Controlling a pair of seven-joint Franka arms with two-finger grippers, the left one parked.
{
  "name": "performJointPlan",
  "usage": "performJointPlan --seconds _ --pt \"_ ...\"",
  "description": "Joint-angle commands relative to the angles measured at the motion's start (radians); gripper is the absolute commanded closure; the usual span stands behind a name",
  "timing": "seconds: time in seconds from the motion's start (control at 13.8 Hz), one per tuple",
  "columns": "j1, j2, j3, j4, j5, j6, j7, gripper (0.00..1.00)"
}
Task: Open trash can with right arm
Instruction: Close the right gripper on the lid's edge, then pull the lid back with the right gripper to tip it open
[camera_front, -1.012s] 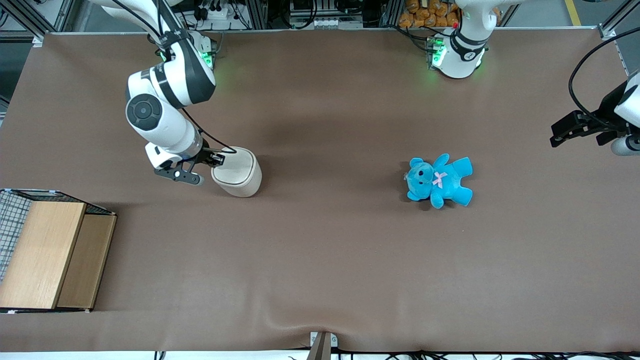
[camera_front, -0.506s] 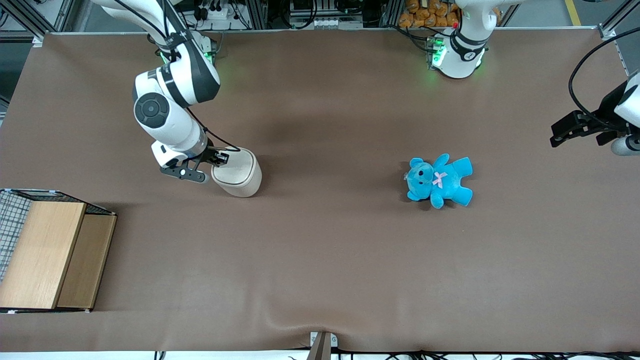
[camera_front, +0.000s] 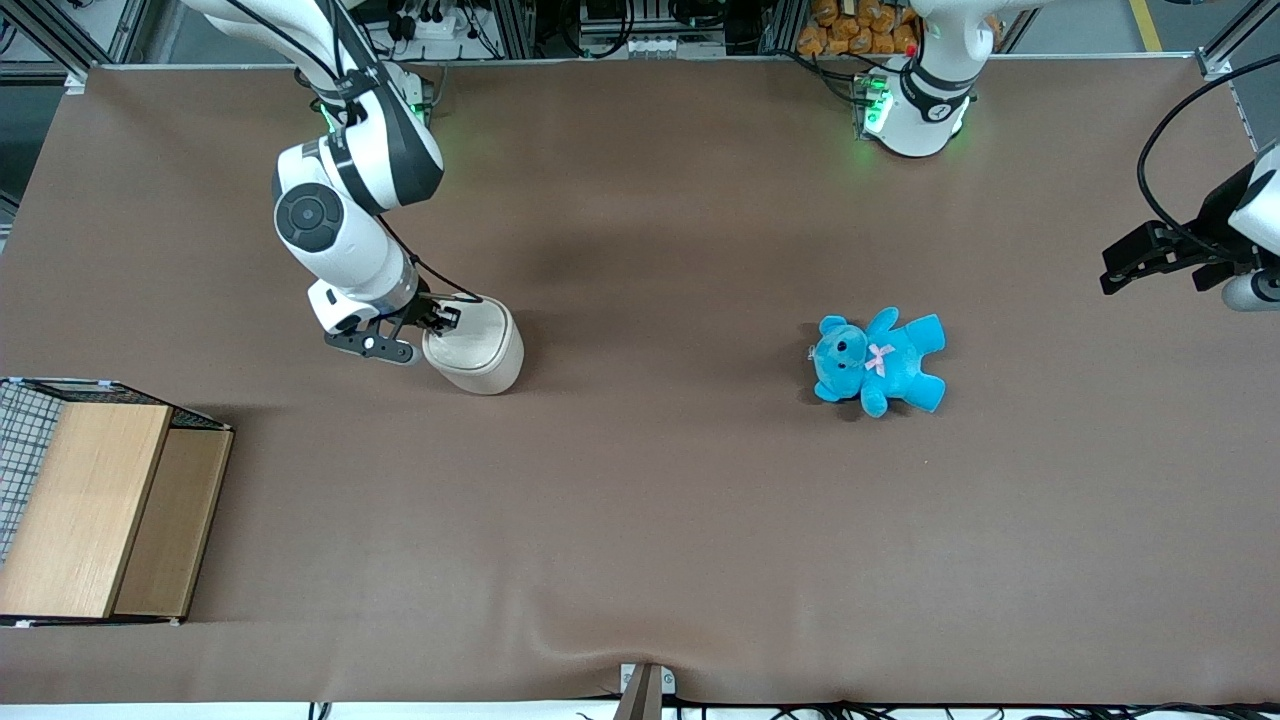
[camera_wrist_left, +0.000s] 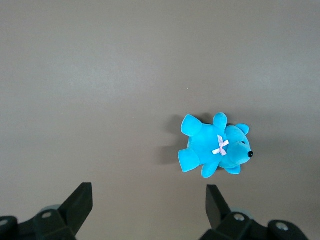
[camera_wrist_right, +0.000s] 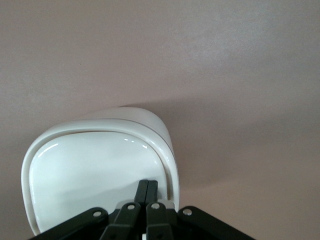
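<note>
The cream-white trash can (camera_front: 478, 352) stands on the brown table; its flat lid (camera_wrist_right: 95, 175) lies down flat in the rim. My right arm (camera_front: 330, 215) reaches down from the table's back edge to it. My gripper (camera_front: 447, 318) is shut, its two fingers pressed together with nothing between them. The fingertips (camera_wrist_right: 147, 186) rest on the lid close to its edge on the arm's side. The gripper (camera_wrist_right: 148, 185) shows the same in the right wrist view. The can's inside is hidden.
A blue teddy (camera_front: 878, 360) lies toward the parked arm's end of the table; it also shows in the left wrist view (camera_wrist_left: 214, 147). A light wooden box with wire mesh (camera_front: 95, 505) stands near the front edge at the working arm's end.
My arm and gripper have shifted a little toward the trash can, bringing the shut fingertips onto the lid's edge. The can and teddy have not moved.
</note>
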Motion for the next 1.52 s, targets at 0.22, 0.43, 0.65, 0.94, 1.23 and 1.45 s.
performJointPlan --seconds 0.22,0.43,0.65,0.94,1.23,1.45 --pt "0.025 0.011 -0.008 0.040 0.012 -0.066 0.035 1.00" --pt "0.009 0.008 -0.011 0.181 0.012 -0.269 0.035 1.00" --pt "-0.001 0.008 -0.010 0.294 0.012 -0.407 0.035 1.00" --pt "-0.015 0.018 -0.013 0.390 0.059 -0.499 0.036 0.84" --pt "-0.031 0.021 -0.013 0.477 0.075 -0.568 0.030 0.00" --pt "-0.061 0.019 -0.016 0.538 0.073 -0.590 0.021 0.00"
